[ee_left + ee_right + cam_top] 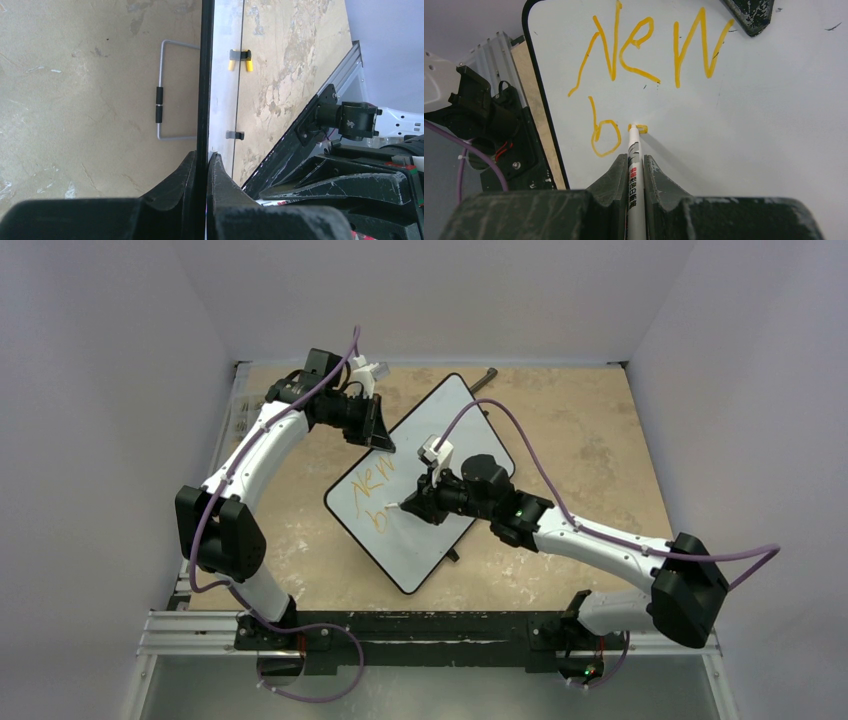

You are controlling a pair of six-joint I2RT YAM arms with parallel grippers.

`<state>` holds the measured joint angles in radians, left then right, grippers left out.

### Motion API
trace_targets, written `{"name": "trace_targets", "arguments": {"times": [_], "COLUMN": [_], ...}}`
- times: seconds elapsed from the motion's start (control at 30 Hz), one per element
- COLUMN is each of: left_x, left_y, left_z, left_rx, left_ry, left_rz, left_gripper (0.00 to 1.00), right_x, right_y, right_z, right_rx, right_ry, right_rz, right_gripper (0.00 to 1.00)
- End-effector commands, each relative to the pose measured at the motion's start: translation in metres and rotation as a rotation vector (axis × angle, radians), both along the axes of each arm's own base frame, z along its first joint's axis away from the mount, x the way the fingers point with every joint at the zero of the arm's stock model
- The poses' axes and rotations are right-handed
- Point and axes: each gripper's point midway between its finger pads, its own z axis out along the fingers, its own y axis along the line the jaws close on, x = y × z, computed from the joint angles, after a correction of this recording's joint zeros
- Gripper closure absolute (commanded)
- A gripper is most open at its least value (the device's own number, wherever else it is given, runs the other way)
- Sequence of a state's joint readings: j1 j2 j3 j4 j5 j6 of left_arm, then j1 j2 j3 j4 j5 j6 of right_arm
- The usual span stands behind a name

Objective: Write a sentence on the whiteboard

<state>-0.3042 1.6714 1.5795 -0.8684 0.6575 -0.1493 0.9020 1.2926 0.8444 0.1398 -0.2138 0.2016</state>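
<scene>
Both arms look alike to me: the left arm (262,445) and the right arm (600,540) wear glossy white shells on the long links and chunky matte-black housings at the joints. A purple cable (490,405) trails along each. A tiny green light (518,512) glows on the right one. The jaws are black, scuffed and flecked with pale scratches.

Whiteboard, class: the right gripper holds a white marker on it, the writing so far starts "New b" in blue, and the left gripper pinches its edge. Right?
Wrong in one thing: the right wrist view shows the writing in orange, not blue. The right gripper does hold the marker on the whiteboard, and the left gripper pinches its edge.
</scene>
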Motion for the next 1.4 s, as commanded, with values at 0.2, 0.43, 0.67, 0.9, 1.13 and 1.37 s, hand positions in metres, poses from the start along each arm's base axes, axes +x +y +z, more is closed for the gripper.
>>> {"name": "trace_targets", "arguments": {"times": [0.2, 0.43, 0.67, 0.9, 1.13, 1.37], "left_x": [0.008, 0.008, 0.008, 0.007, 0.008, 0.007], "left_y": [0.023, 0.023, 0.023, 0.023, 0.024, 0.024], "left_z": [-0.004, -0.004, -0.003, -0.003, -0.002, -0.002], "left_rx": [0.129, 0.128, 0.126, 0.126, 0.13, 0.13], "left_ry": [-0.062, -0.06, -0.063, -0.062, -0.067, -0.067], "left_rz": [0.084, 0.086, 0.085, 0.084, 0.087, 0.086], "left_gripper": [1.0, 1.0, 1.0, 1.0, 1.0, 1.0], "right_x": [-0.007, -0.008, 0.01, 0.027, 0.02, 0.027], "right_y": [-0.008, -0.022, -0.03, -0.026, -0.028, -0.036], "right_z": [-0.029, -0.039, -0.024, 0.0, 0.025, 0.027], "right_rx": [-0.058, -0.099, -0.104, -0.096, -0.021, -0.007], "right_ry": [0.043, 0.041, 0.005, -0.046, -0.071, -0.067], "right_rz": [0.004, -0.035, -0.141, -0.19, -0.175, -0.233], "right_gripper": [1.0, 1.0, 1.0, 1.0, 1.0, 1.0]}}
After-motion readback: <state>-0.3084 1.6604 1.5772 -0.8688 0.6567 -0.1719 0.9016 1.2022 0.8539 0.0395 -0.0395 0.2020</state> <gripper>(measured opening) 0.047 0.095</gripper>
